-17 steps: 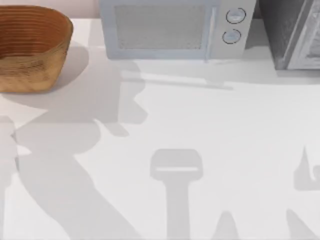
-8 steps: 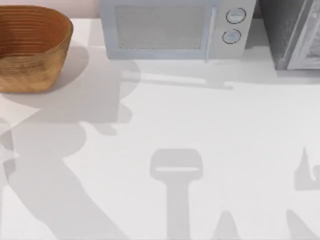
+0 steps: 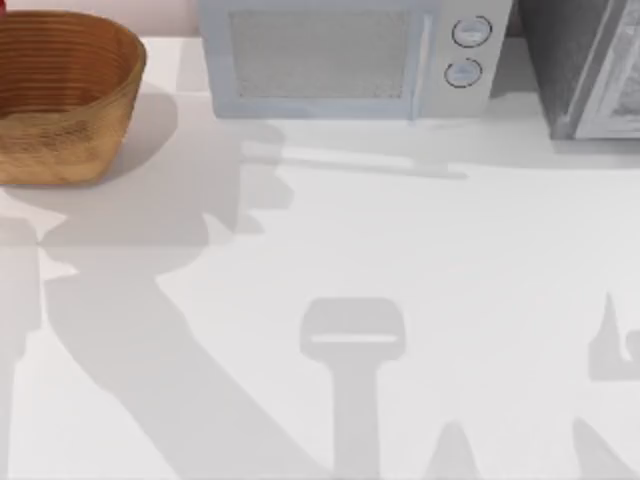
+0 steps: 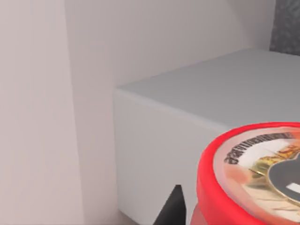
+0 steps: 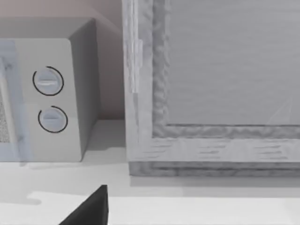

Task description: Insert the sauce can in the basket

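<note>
The sauce can [image 4: 248, 178] fills the lower right of the left wrist view, red rim and printed lid facing the camera. It hangs to the left of the grey microwave [image 4: 197, 122], with the left gripper [image 4: 174, 212] clamped on it and one dark finger tight against its side. In the top view the basket [image 3: 62, 95] sits in the upper left corner of the table [image 3: 480, 270], unmoved since a second ago. The broad arm shadow across the left of the table has shifted, its lower band now reaching further right. The right gripper [image 5: 89, 208] pokes in at the lower left of the right wrist view; open or closed, I cannot tell.
</note>
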Robot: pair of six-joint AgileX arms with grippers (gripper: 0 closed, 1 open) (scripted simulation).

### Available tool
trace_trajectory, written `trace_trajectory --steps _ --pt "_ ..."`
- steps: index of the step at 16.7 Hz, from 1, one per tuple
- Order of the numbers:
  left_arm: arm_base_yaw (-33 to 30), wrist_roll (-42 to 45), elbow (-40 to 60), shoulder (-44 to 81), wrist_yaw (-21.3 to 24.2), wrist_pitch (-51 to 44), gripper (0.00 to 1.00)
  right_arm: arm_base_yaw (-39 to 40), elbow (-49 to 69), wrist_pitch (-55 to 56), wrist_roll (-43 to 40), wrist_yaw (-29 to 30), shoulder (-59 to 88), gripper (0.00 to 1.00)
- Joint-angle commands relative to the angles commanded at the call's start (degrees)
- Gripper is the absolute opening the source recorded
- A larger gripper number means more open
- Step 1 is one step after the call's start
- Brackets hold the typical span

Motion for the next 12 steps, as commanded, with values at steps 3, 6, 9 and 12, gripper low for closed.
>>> trace_trajectory --steps 3,6,9,12 --pt "0.00 0.00 0.00 0.00 0.00 0.00 0.15 0.00 0.00 0.00 0.00 0.00 0.00 1.00" --pt "0.00 0.00 0.00 0.00 0.00 0.00 0.38 0.00 0.00 0.00 0.00 0.00 0.00 1.00" --pt "0.00 0.00 0.00 0.00 0.00 0.00 0.60 0.00 0.00 0.00 0.00 0.00 0.00 1.00" --pt "0.00 0.00 0.00 0.00 0.00 0.00 0.83 0.00 0.00 0.00 0.00 0.00 0.00 1.00"
